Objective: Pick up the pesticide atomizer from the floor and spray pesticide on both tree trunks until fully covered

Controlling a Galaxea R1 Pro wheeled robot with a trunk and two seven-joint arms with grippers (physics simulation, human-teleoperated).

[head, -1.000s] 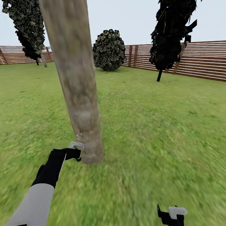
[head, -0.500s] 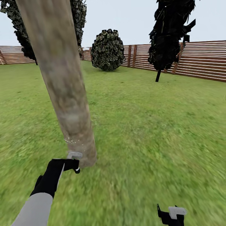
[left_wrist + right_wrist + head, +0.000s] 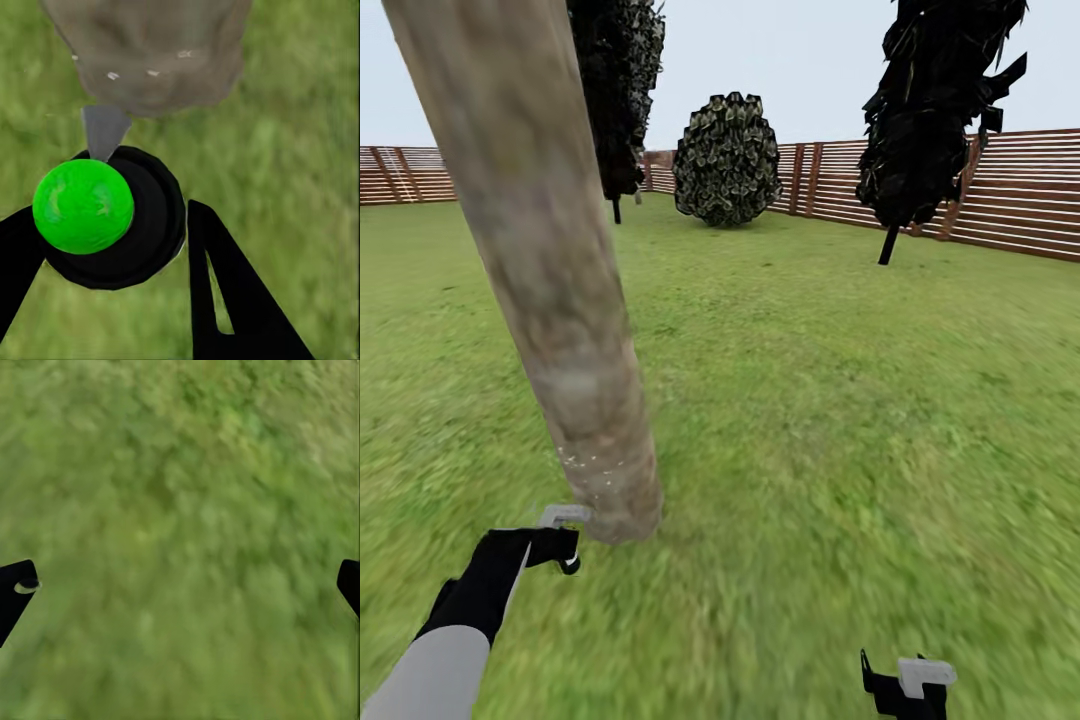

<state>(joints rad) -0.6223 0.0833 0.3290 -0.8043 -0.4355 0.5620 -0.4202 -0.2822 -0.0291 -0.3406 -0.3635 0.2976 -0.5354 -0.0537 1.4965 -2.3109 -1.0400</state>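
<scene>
Beside the trunk [image 3: 550, 300] foot, the left gripper [image 3: 560, 548] is clamped on the atomizer [image 3: 112, 217], nozzle just short of the bark; best sweep slowly upward and around, I'd say, right gripper [image 3: 908, 680] spread idle.

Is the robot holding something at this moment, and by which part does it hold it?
The left gripper holds the pesticide atomizer by its dark round body, nozzle toward the tree trunk. The right gripper is open over grass, holding nothing.

Left arm: pale grey smooth forearm segment [image 3: 425, 680] ending in a matte black wrist section [image 3: 485, 590]. Left gripper [image 3: 112, 247] has flat black wedge-shaped fingers [image 3: 225, 300]; right gripper [image 3: 905, 690] is black with a light grey block on top.
</scene>
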